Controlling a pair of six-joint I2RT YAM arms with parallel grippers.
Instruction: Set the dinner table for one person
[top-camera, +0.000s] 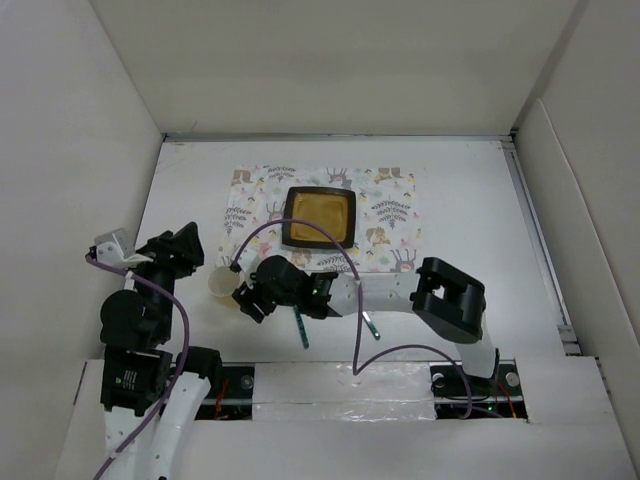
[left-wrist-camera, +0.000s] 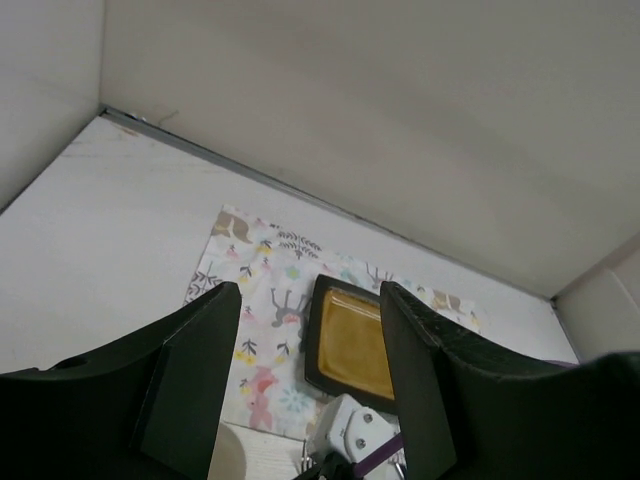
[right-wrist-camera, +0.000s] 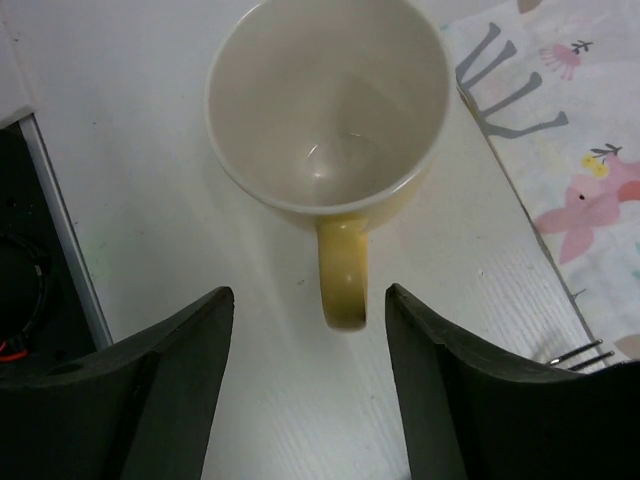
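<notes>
Even, soft overhead light; faint shadows, no glare; near pincer fingers (right-wrist-camera: 170, 400) blurred.

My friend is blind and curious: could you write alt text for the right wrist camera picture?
An empty cream mug stands upright on the white table, its yellow handle pointing at the open right gripper, whose two dark fingers frame it without touching. A patterned placemat lies to the right.

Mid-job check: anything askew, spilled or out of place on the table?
Nothing spilled or damaged. The mug stands upright and empty, off the placemat. A green-handled utensil lies slanted on the bare table by the right arm, away from the plate.
</notes>
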